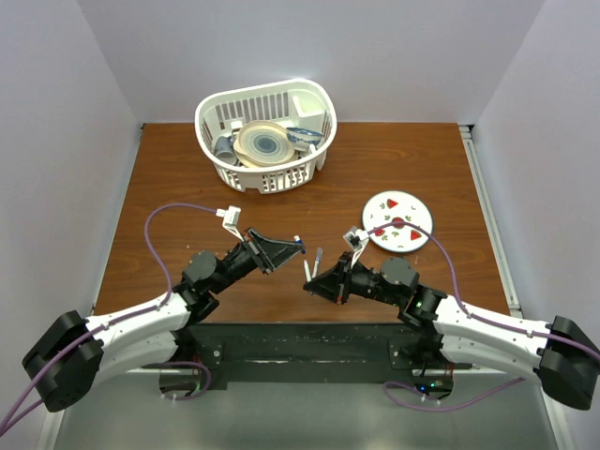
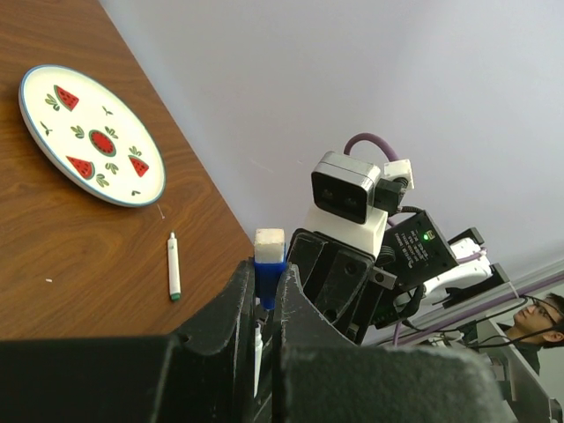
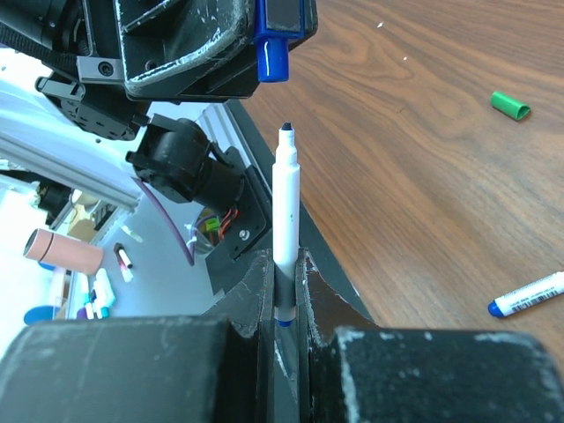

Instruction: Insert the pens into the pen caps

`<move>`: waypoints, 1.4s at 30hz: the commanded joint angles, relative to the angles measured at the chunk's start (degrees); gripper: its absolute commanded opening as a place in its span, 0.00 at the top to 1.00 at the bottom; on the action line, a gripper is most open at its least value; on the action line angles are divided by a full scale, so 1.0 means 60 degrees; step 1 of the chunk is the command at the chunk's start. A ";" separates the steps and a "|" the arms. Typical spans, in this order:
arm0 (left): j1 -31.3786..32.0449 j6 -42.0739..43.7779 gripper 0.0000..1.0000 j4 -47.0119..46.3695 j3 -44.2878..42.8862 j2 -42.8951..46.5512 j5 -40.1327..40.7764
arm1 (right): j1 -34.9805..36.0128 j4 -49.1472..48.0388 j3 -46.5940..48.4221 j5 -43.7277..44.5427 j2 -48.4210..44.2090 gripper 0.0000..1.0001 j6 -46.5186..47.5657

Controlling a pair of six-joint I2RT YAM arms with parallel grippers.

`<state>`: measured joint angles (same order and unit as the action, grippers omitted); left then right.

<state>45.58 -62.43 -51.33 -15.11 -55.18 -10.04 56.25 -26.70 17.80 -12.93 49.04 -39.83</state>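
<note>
My left gripper (image 2: 269,280) is shut on a blue pen cap (image 2: 269,264) with a white end, held out above the table. My right gripper (image 3: 285,269) is shut on a white pen (image 3: 285,211), which stands upright with its dark tip just below that blue cap (image 3: 271,55) and a small gap between them. In the top view both grippers (image 1: 289,248) (image 1: 317,281) meet at the table's near middle. A green cap (image 3: 510,105) and a pen with a blue cap on it (image 3: 529,295) lie on the wood. Another white pen with a green end (image 2: 174,266) lies near the plate.
A white basket (image 1: 211,103) with dishes stands at the back centre. A round plate with watermelon prints (image 1: 412,211) lies at the right middle. The table's near edge and a black base plate (image 1: 309,347) run below the grippers.
</note>
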 commanded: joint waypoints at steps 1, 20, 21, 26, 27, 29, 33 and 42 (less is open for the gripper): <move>0.0049 -0.0053 1.00 -0.0293 0.0072 0.0070 -0.0113 | 0.0059 -0.0004 0.0519 0.0280 -0.0101 1.00 0.0267; 0.0049 -0.0200 1.00 -0.0336 0.0366 0.0144 -0.0479 | 0.0103 0.0129 0.0607 0.0455 -0.0145 1.00 0.0209; 0.0064 -0.0258 1.00 -0.0394 0.0380 0.0115 -0.0552 | 0.0103 0.0128 0.0607 0.0456 -0.0131 1.00 0.0208; 0.0078 -0.0536 1.00 -0.0951 0.0556 -0.0105 -0.0757 | 0.0117 0.0143 0.0651 0.0470 -0.0057 1.00 0.0208; 0.0079 -0.0537 1.00 -0.0981 0.0556 -0.0134 -0.0787 | 0.0117 0.0129 0.0666 0.0470 -0.0057 1.00 0.0208; 0.0108 -0.0493 1.00 -0.0966 0.0571 -0.0135 -0.0831 | 0.0117 0.0128 0.0680 0.0485 -0.0057 1.00 0.0208; 0.0122 -0.0288 1.00 -0.0630 0.0571 -0.0047 -0.0729 | 0.0132 0.0231 0.0753 0.0514 -0.0087 1.00 0.0238; 0.0269 0.0077 1.00 -0.0630 0.0615 0.0012 -0.1313 | 0.0132 0.0552 0.0929 0.0777 -0.0115 1.00 0.0267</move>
<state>46.13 -64.82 -53.17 -11.97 -55.86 -12.95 57.01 -22.96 19.70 -11.55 49.10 -39.42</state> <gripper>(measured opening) 0.079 0.070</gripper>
